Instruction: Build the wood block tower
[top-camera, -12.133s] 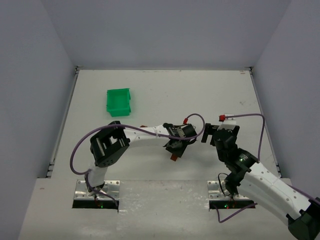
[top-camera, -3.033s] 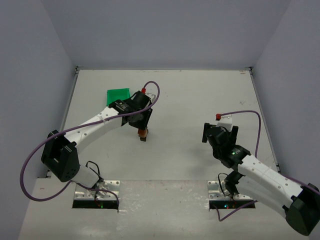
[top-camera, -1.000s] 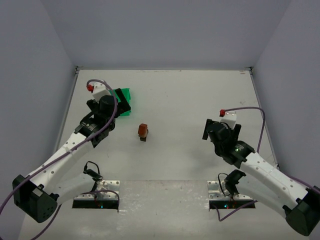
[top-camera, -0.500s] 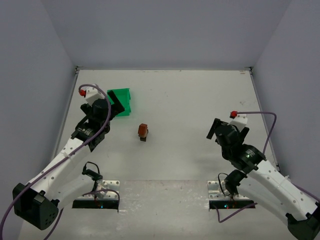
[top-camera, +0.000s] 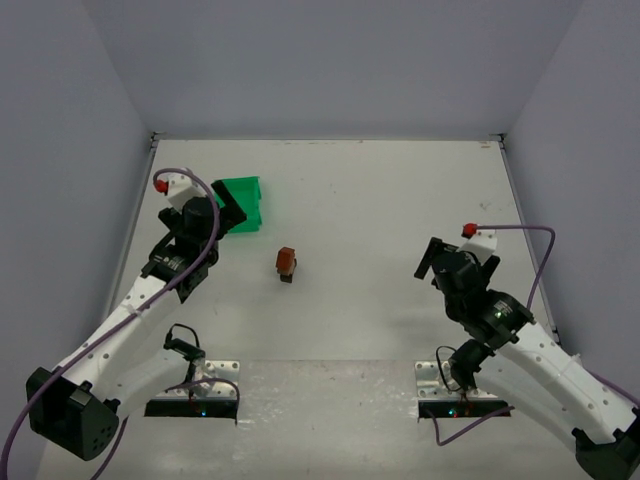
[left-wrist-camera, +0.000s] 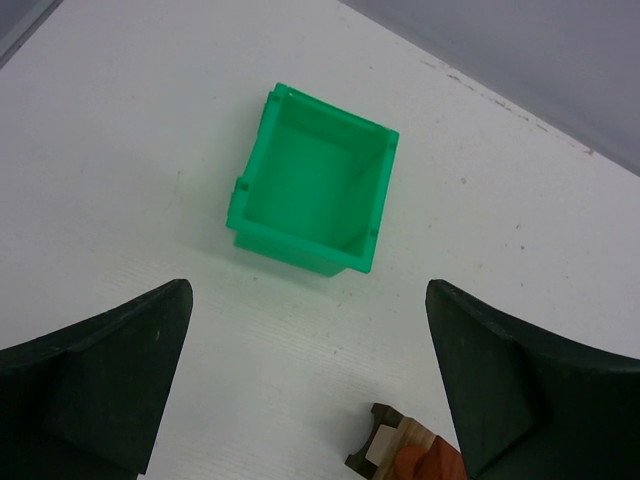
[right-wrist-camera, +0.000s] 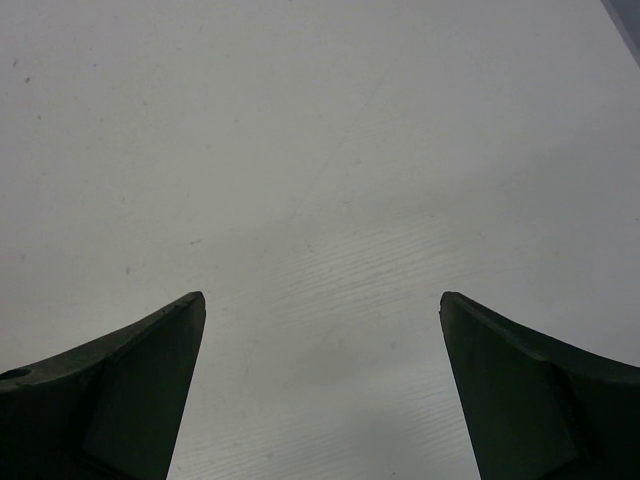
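The wood block tower stands alone mid-table as a small stack with a dark base, a tan piece and a reddish-brown top. Its upper part shows at the bottom edge of the left wrist view. My left gripper hangs open at the left, over the green bin's near side and well apart from the tower; nothing lies between its fingers. My right gripper is open at the right, far from the tower, and only bare table shows between its fingers.
An empty green plastic bin sits at the back left, seen from above in the left wrist view. Grey walls close the table at the back and both sides. Both arm bases are bolted at the near edge.
The left arm, which was at the tower three seconds ago, has drawn back left to the bin. The right arm has shifted slightly right over the last second. The tower has not moved.
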